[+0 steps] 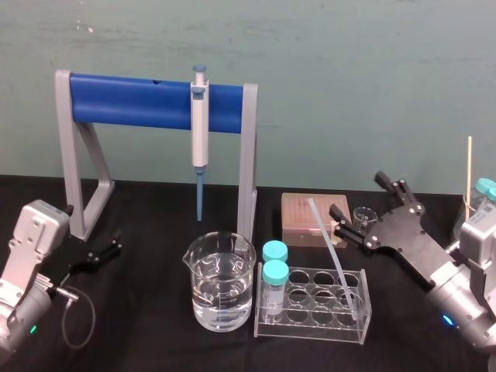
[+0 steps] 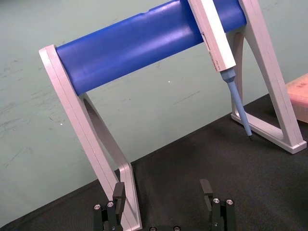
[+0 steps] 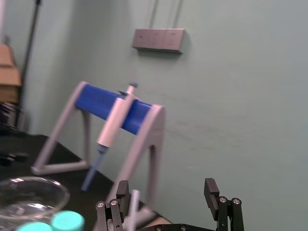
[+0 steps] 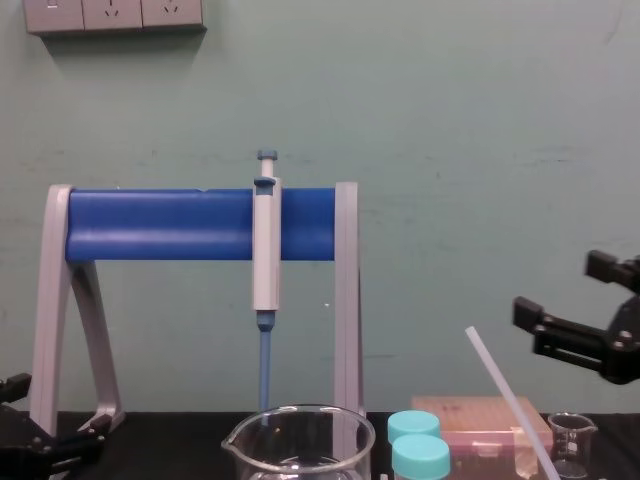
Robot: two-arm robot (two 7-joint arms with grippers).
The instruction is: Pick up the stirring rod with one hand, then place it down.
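Note:
The stirring rod (image 1: 335,262) is a thin translucent white stick. It leans in the clear tube rack (image 1: 347,306), with its top end pointing up and to the left in front of the pink box. In the chest view the stirring rod (image 4: 508,398) slants up to the left. My right gripper (image 1: 358,198) hovers open just right of the rod's top end, jaws wide apart and nothing between them. The chest view shows this right gripper (image 4: 556,288) above and right of the rod. From the right wrist, the rod's tip (image 3: 134,204) lies beside one finger (image 3: 122,189). My left gripper (image 1: 108,249) rests open at the far left.
A grey stand with a blue bar (image 1: 132,101) holds a hanging pipette (image 1: 200,136). A large beaker of water (image 1: 219,283) stands in front of it. Two teal-capped vials (image 1: 274,273) sit in the rack. A pink box (image 1: 308,218), a small beaker (image 1: 363,212) and a jar with a wooden stick (image 1: 469,169) are at the right.

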